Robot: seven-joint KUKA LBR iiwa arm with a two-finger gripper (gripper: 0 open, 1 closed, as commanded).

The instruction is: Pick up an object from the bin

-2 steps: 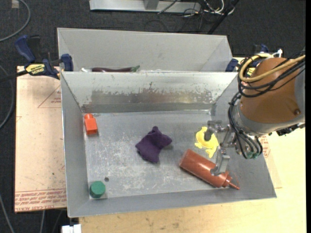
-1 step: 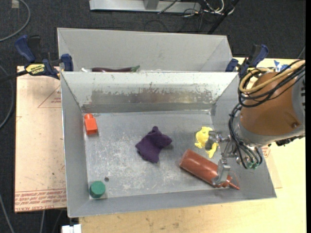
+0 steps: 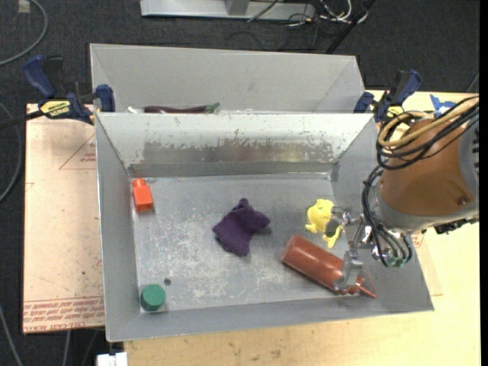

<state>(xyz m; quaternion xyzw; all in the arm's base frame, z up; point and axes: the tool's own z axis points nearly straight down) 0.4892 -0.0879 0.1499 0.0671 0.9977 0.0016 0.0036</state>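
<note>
Camera view: the gripper [image 3: 348,252] is positioned low over the right end of the bin [image 3: 191,274]. Its jaws are set apart. One finger [image 3: 341,220] is placed just beside a yellow toy [image 3: 319,216], and the other is placed at the neck end of a red-brown bottle [image 3: 313,261]. The bottle is laid on its side on the near right floor. A purple cloth [image 3: 240,229] is located at centre. An orange block [image 3: 142,195] and a green cap [image 3: 152,296] are located well apart at the left.
</note>
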